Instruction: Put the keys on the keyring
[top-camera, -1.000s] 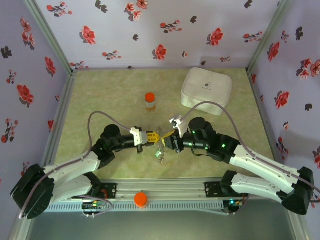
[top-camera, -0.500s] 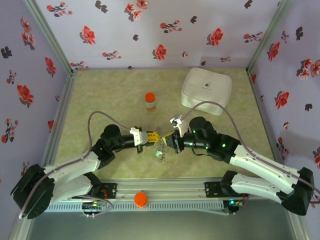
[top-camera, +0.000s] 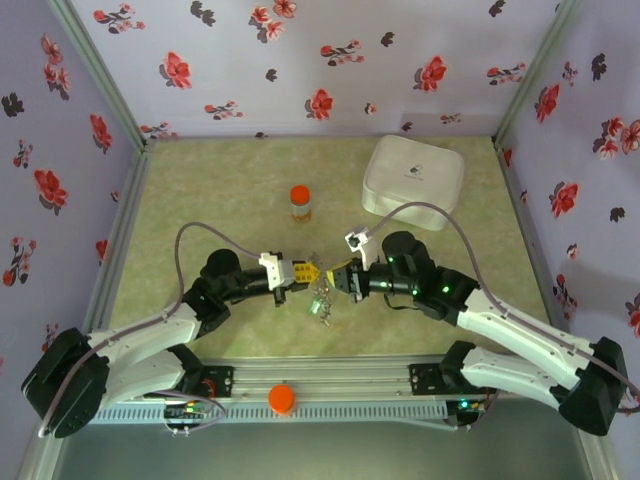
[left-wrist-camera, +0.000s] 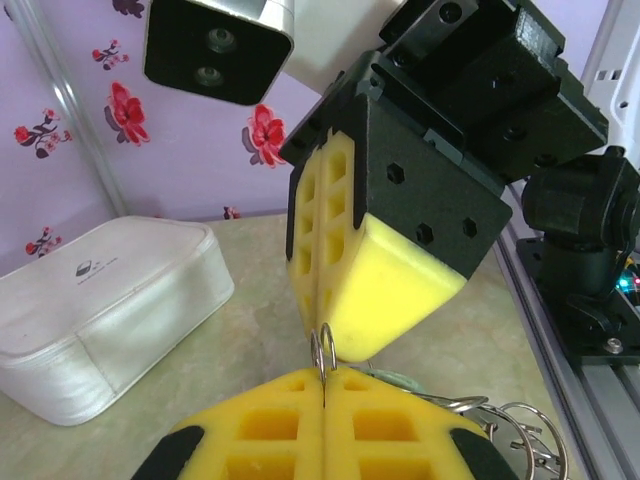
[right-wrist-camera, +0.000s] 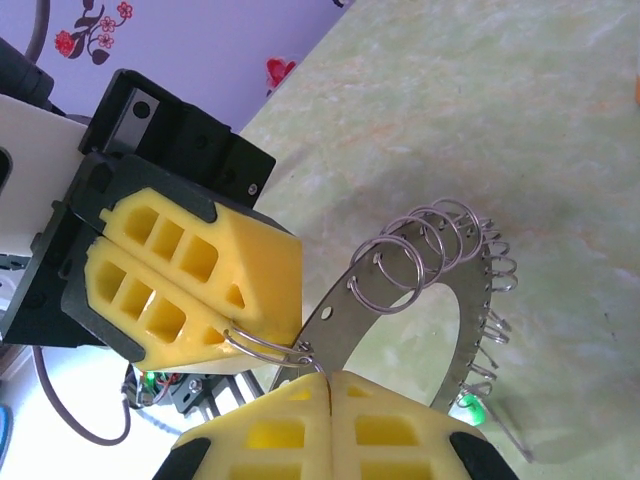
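The keyring (right-wrist-camera: 345, 300) is a flat grey metal band with a wide hole, hung with several small wire split rings. It is held between both grippers above the mat (top-camera: 320, 293). My left gripper (left-wrist-camera: 323, 378) is shut on one small split ring (left-wrist-camera: 322, 352), which is threaded through a hole in the band. My right gripper (right-wrist-camera: 330, 375) is shut at the band's rim beside that split ring, and a thin wire runs into its seam. The two grippers' pads almost touch (top-camera: 322, 273). A green key head (right-wrist-camera: 468, 407) hangs at the band's lower side (top-camera: 322, 311). A teal key head (left-wrist-camera: 400, 381) peeks out behind my left pads.
An orange-capped small bottle (top-camera: 300, 203) stands beyond the grippers. A white square box (top-camera: 415, 181) sits at the back right (left-wrist-camera: 100, 310). An orange round object (top-camera: 282, 399) rests on the front rail. Flowered walls close in the mat on three sides.
My right gripper's jaws have closed at the keyring's rim and its wrist has shifted slightly. The left gripper has stayed shut on the split ring, in place.
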